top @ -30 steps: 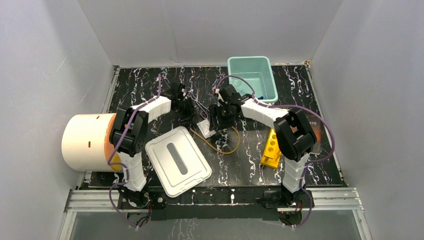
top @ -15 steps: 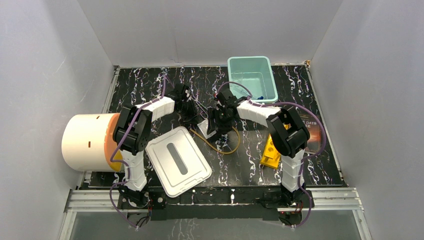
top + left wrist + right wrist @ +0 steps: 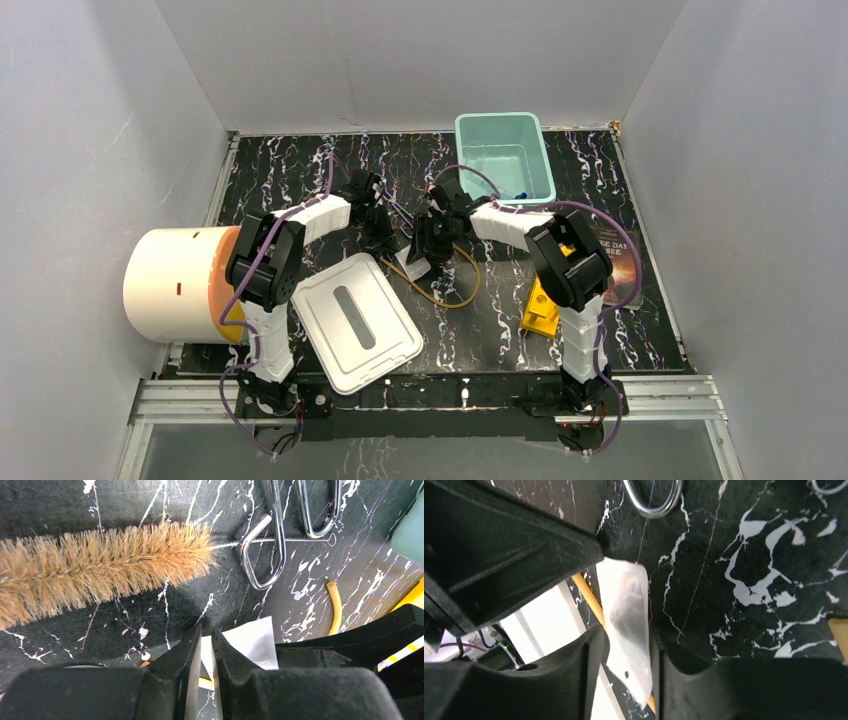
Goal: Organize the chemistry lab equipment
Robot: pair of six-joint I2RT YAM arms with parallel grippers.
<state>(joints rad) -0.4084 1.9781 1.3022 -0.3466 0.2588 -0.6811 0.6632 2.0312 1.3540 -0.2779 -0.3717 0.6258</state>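
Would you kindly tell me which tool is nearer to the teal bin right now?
Right. The right tool sits near-left of the teal bin; the left tool lies farther left, beyond it.

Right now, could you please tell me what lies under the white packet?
The amber tubing loop passes under the white packet, over the black marbled table. The packet and the right gripper cover the stretch directly beneath.

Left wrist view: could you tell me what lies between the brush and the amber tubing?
A loop of the metal tongs lies between the brush and the amber tubing; the left wrist view shows it.
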